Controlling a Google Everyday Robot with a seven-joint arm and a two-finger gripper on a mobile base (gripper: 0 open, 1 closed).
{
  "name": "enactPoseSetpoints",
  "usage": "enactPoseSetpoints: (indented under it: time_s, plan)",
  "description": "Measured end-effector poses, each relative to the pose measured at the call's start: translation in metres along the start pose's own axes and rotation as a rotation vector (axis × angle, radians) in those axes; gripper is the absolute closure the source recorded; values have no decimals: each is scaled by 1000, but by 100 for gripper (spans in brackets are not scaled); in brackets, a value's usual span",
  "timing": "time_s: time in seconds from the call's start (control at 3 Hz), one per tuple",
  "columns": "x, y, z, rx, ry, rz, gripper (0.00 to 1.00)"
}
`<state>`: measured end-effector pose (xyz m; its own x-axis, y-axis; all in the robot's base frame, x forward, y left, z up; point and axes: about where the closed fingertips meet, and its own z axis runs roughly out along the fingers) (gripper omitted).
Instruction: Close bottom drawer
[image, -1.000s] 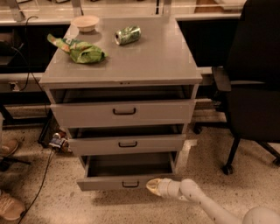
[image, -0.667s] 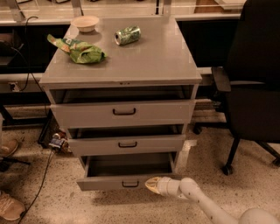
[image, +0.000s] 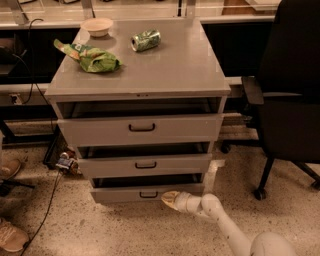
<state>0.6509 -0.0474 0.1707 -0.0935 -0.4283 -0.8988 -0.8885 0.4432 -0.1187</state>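
The bottom drawer (image: 125, 193) is the lowest of three grey drawers in a grey cabinet (image: 140, 75), with a small black loop handle (image: 148, 194). Its front stands only a little out from the cabinet. My gripper (image: 169, 199) is low near the floor, its cream tip against the drawer's front panel just right of the handle. The white arm runs back from it to the lower right.
The middle drawer (image: 145, 165) and top drawer (image: 141, 128) stand slightly open. On the cabinet top lie a green bag (image: 92, 57), a green can (image: 145, 40) and a small bowl (image: 97, 25). A black office chair (image: 287, 100) stands right. Shoes (image: 10, 235) and a cable lie left.
The bottom drawer has slid inward and now sticks out much less. My gripper has moved forward with its front panel.
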Motion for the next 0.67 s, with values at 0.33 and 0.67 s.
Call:
enactPoseSetpoints:
  time_s: [0.33, 0.67]
  plan:
    - [0, 0, 0, 0, 0, 0, 100]
    - [5, -8, 2, 9, -12, -4, 100]
